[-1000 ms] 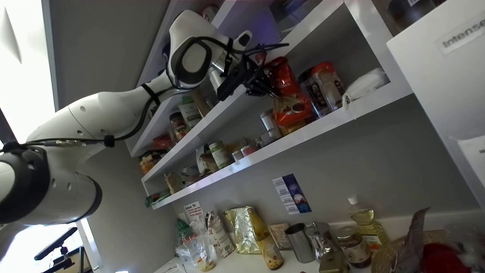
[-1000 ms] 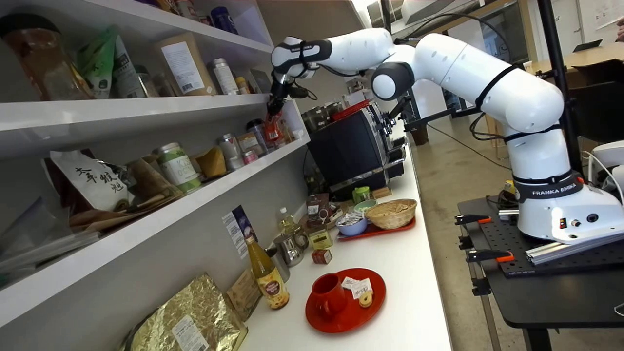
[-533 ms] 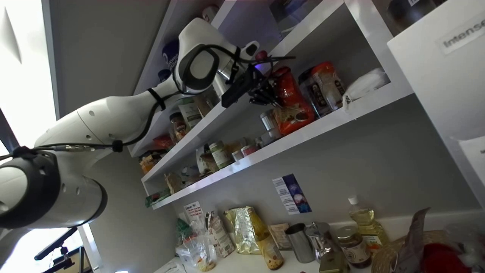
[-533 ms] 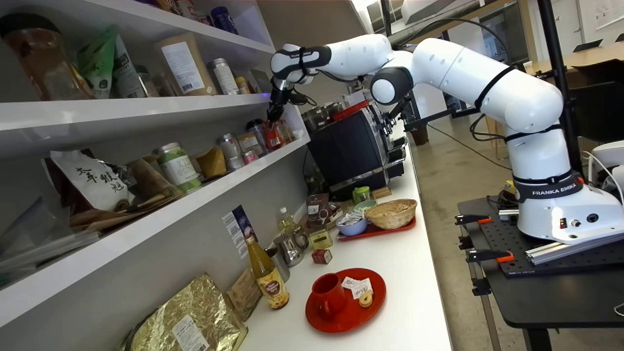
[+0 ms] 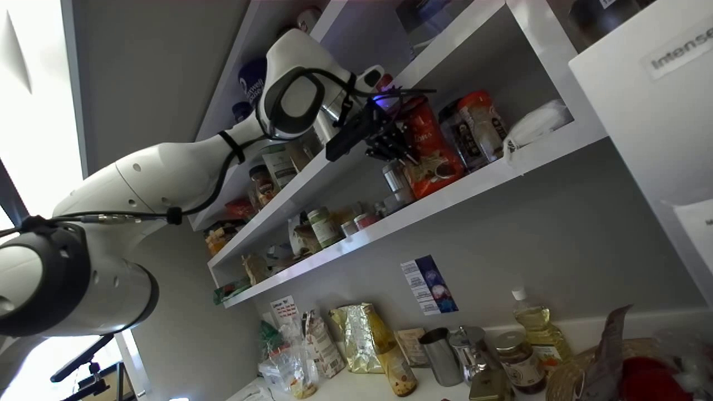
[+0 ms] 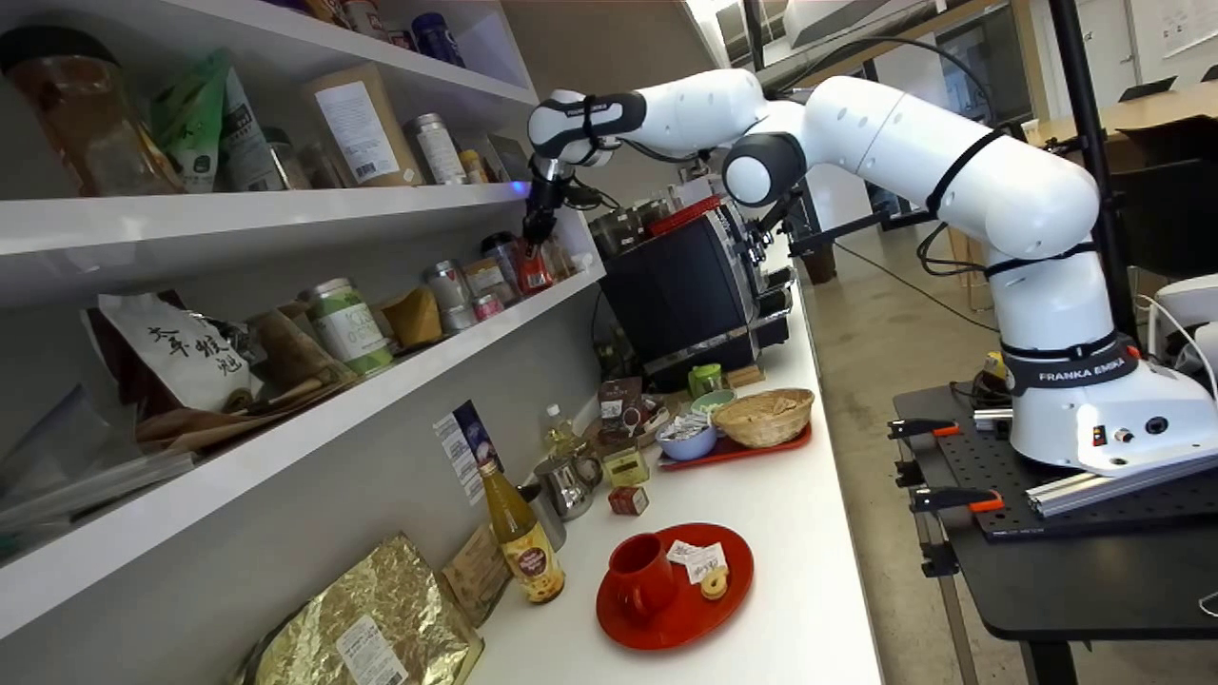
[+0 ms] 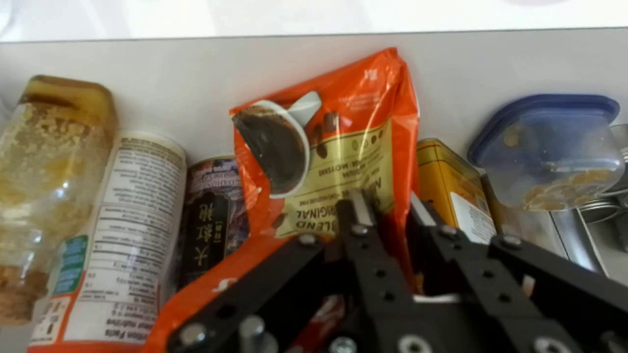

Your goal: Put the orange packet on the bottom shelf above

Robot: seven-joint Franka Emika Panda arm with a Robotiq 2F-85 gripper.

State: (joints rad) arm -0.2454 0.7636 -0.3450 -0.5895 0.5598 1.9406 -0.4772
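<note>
The orange packet (image 5: 436, 167) stands upright, slightly tilted, on the bottom shelf (image 5: 356, 242), with its lower end on the board. It also shows small in an exterior view (image 6: 535, 274), beyond the jars on the shelf (image 6: 285, 448). In the wrist view the packet (image 7: 324, 162) appears upside down, its lower end on the grey-white shelf board (image 7: 171, 73). My gripper (image 7: 389, 197) has one finger on the packet's front and one at its side edge, with packet folded between them. The gripper (image 5: 412, 159) covers part of the packet's upper side.
A yellow-orange box (image 7: 446, 181) and a blue-lidded tub (image 7: 549, 152) stand on one side of the packet. A dark tin (image 7: 213, 211) and tall containers (image 7: 130, 235) stand on the other. The higher shelf's front edge (image 6: 238, 205) runs close to the wrist.
The arm has come down and the packet with it, from hanging a little above to resting on the shelf. In the last half second there is only slight movement.
</note>
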